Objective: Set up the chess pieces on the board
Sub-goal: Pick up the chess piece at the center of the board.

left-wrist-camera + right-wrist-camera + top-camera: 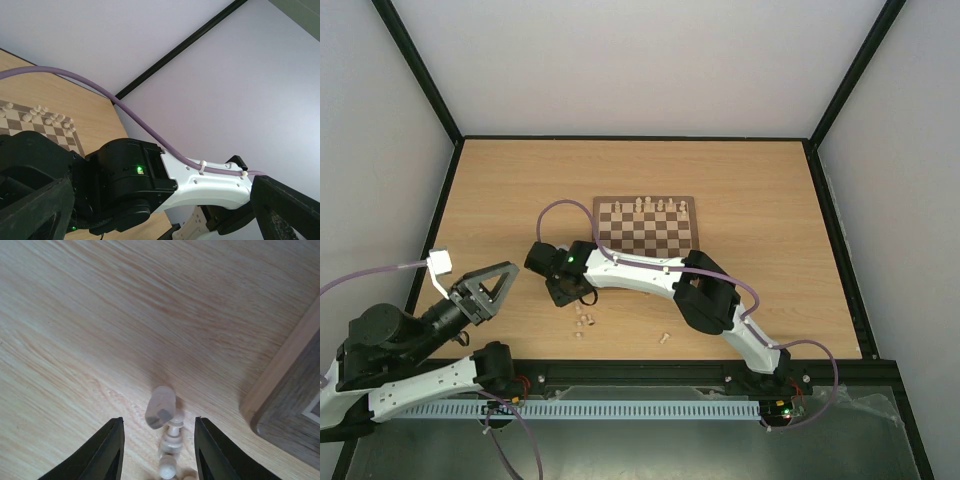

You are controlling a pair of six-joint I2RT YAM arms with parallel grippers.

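Pale cream wooden chess pieces (161, 409) lying on the light wooden table (770, 220) are straddled, not yet gripped, by the partly open right gripper (159, 426), apparently so one can be lifted. Just right stands the brown-and-cream checkered wooden board (650, 238), its far row lined with pale pieces (650, 206). The left gripper (496, 292) is held near-left, fully spread and empty, likely to keep clear.

Robot test cell in a lab

A pale wood-grain tabletop (770, 200) is boxed in by plain white panels (640, 60) set in black frame bars (420, 70). The left arm (420, 385) and right arm (640, 272), both white-and-black machines, are bolted to a black rail (640, 372) at the near edge, and purple cables (50, 70) loop off them.
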